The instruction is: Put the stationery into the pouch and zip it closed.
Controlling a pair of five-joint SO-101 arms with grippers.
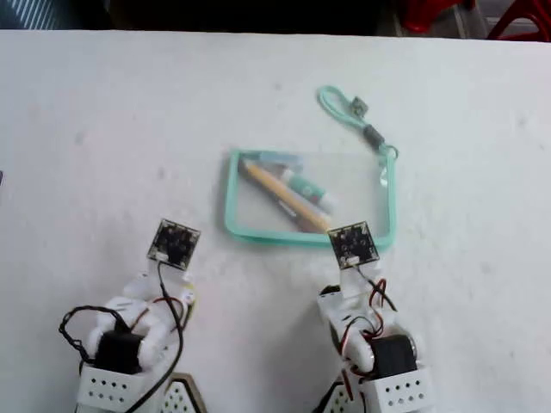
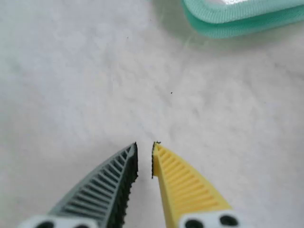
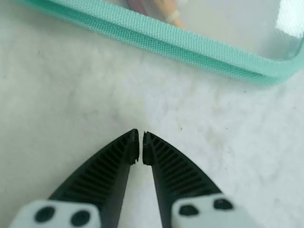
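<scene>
Mint-rimmed and clear-faced, so unmistakably the pouch (image 1: 230, 196): lies flat at mid-table, long axis running side to side, with a pencil (image 1: 274, 193) and a small tube (image 1: 310, 193) already inside and the lanyard (image 1: 340, 107) trailing off the far right corner. Sits just beyond the right gripper (image 3: 141, 140), fingers pressed almost together on nothing, and farther off, forward and to the right, from the left gripper (image 2: 145, 153), likewise closed to a sliver and empty. Looks like work for the right gripper as the nearer one, toward the lanyard end; cannot tell whether zipped yet.
</scene>
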